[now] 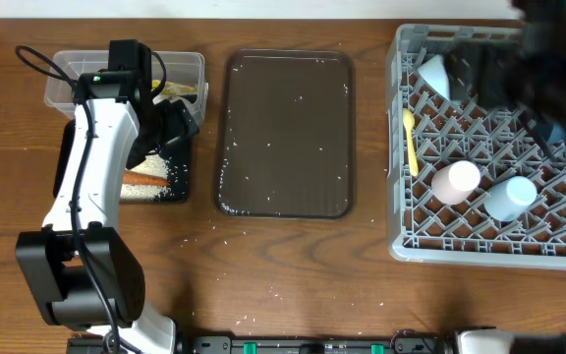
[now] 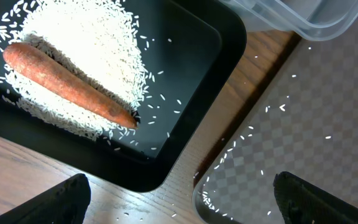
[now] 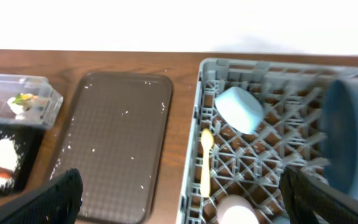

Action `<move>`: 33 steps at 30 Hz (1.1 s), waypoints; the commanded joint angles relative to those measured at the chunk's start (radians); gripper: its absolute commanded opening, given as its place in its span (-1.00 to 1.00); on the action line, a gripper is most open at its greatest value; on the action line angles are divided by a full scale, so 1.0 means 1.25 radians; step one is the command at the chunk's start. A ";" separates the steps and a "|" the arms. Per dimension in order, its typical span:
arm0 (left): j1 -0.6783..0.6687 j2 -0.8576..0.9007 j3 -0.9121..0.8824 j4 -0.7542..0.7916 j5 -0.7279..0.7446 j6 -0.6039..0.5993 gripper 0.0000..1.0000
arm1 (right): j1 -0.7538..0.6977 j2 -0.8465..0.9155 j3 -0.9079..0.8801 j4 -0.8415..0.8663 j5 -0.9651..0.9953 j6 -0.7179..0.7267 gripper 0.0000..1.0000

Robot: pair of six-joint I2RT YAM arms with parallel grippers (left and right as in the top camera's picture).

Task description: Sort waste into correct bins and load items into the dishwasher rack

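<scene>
Both open and empty, the left hand (image 2: 185, 202) and right hand (image 3: 188, 202) should be raised straight, so no rice (image 2: 73, 37) is scattered.

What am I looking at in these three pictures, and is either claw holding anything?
Two robot arms stand at a table. The overhead picture looks down from a fixed camera; the other two come from a camera on each wrist, its dark fingertips in the bottom corners. The left gripper hangs open and empty by the black tray, where a carrot stick lies on a heap of rice. The clear tub beside it holds crumpled paper. A brown serving tray sits mid-table. The right gripper, also open and empty, faces the grey rack, which holds a pink cup, a light blue cup, a yellow spoon and another light blue cup; a dark blue bowl shows at its right.
</scene>
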 commanded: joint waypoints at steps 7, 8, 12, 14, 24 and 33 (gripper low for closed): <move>0.001 0.000 0.000 -0.002 -0.013 0.001 0.93 | 0.003 -0.161 -0.016 -0.233 0.237 -0.022 0.99; 0.001 0.000 0.000 -0.002 -0.013 0.001 0.93 | 0.002 -0.172 -0.027 -0.253 0.249 -0.012 0.99; 0.001 0.000 0.000 -0.002 -0.013 0.001 0.93 | -0.025 -0.248 -0.140 -0.185 0.264 -0.006 0.98; 0.001 0.000 0.000 -0.002 -0.013 0.001 0.93 | -0.045 -0.317 -0.253 -0.089 0.264 -0.009 0.99; 0.001 0.000 0.000 -0.002 -0.013 0.001 0.93 | -0.096 -0.720 -0.986 0.497 0.115 -0.101 0.98; 0.001 0.000 0.000 -0.002 -0.013 0.001 0.93 | -0.100 -1.001 -1.486 0.868 -0.004 -0.078 0.98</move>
